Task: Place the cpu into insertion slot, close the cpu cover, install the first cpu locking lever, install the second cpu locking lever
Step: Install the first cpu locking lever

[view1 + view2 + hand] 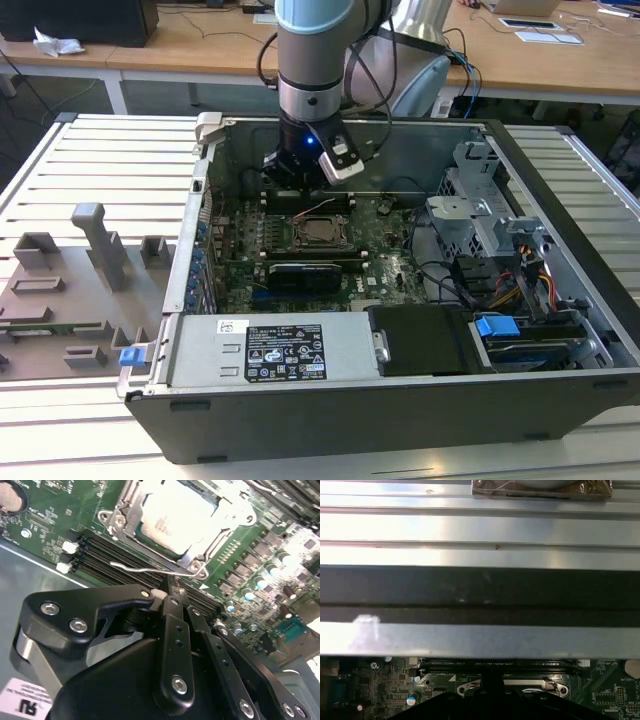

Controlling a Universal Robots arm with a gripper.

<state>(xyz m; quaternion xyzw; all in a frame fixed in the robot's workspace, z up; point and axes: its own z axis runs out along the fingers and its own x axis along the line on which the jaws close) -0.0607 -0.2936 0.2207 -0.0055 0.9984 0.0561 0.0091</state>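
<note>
The black two-fingered gripper (172,587) is pinched almost closed, tips at a thin silver wire lever (150,570) beside the silver metal cpu cover (131,511), which frames the pale square cpu (175,515); memory slots (115,557) crowd that edge.

The arm comes straight down from above, its silver-and-blue wrist vertical and a small blue light glowing near the black tool end. The gripper (300,178) hangs low at the end of it. In the second wrist view its black fingers (172,600) are pressed together, tips meeting.
</note>
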